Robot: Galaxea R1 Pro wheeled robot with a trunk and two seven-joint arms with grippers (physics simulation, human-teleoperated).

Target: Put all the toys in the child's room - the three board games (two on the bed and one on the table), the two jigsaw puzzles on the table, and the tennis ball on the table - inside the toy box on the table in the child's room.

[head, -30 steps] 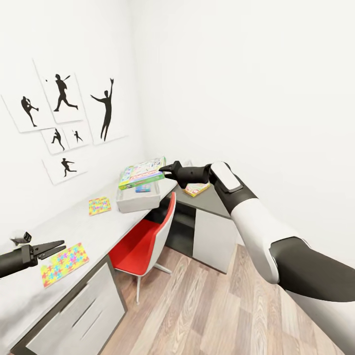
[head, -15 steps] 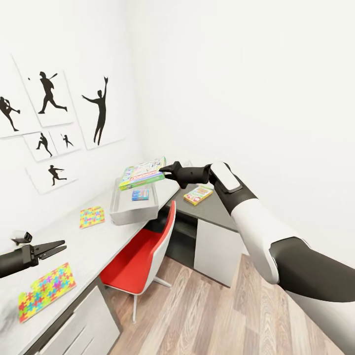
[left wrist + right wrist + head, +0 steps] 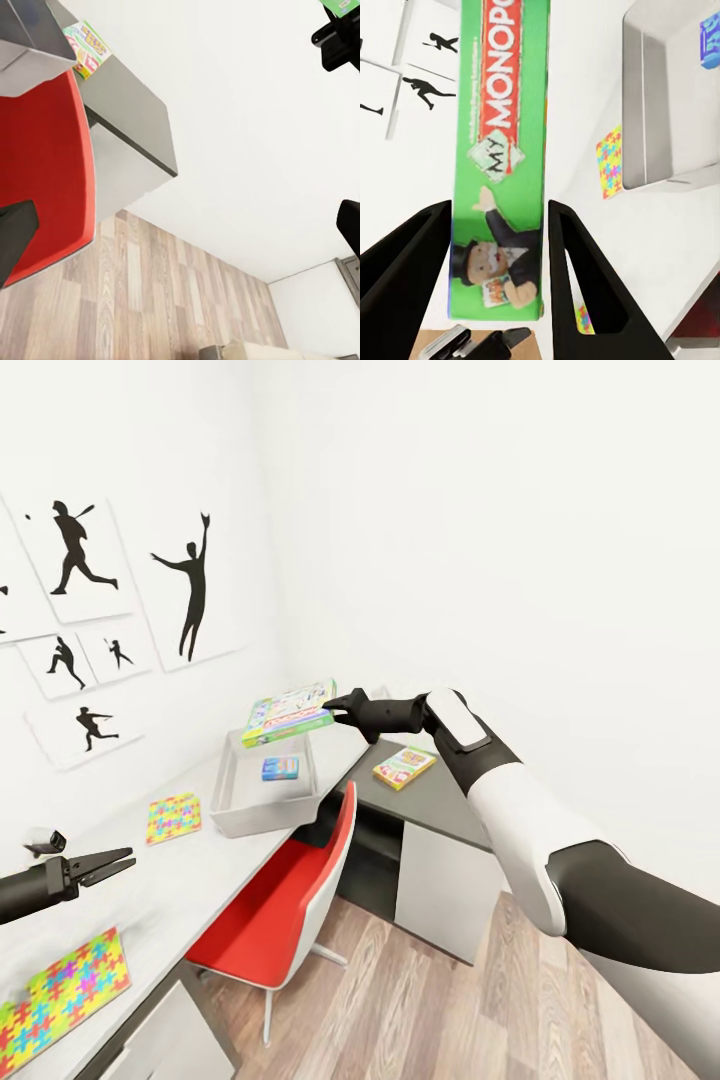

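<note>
Posters and counter have slid leftward across my head view, so the base is turning; my right gripper keeps its fingers clamped on the green board game, hanging by the far rim of the toy box, where a blue game lies. I'd judge the game light, stiff and slick-faced, best pinched on its thin edge. Its side reads "MY MONOPOLY". My left gripper hovers, fingers apart.
</note>
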